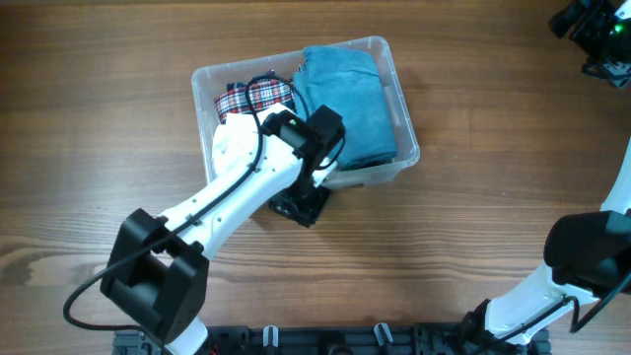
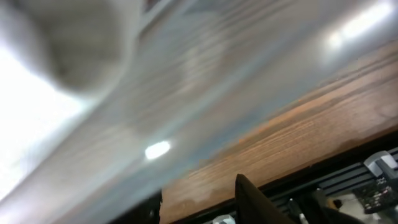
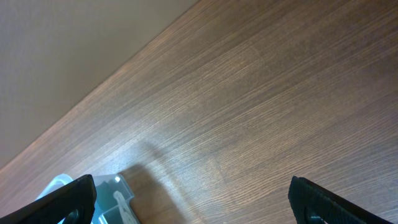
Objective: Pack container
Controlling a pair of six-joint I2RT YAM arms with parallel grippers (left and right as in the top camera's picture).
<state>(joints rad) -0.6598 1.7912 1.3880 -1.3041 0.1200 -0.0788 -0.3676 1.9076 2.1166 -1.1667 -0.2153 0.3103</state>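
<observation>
Left gripper at the container's near wall
Container sits mid-table toward the far edge, blue cloth inside; left grip cannot be told; right gripper gapes wide, empty.

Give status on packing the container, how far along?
Done: blue cloth and plaid cloth lie inside the container. In hand: left gripper sits at the container's near wall; grip unclear. Right gripper is open, off to the side. Left: no loose cloth visible, so probably just backing off.
</observation>
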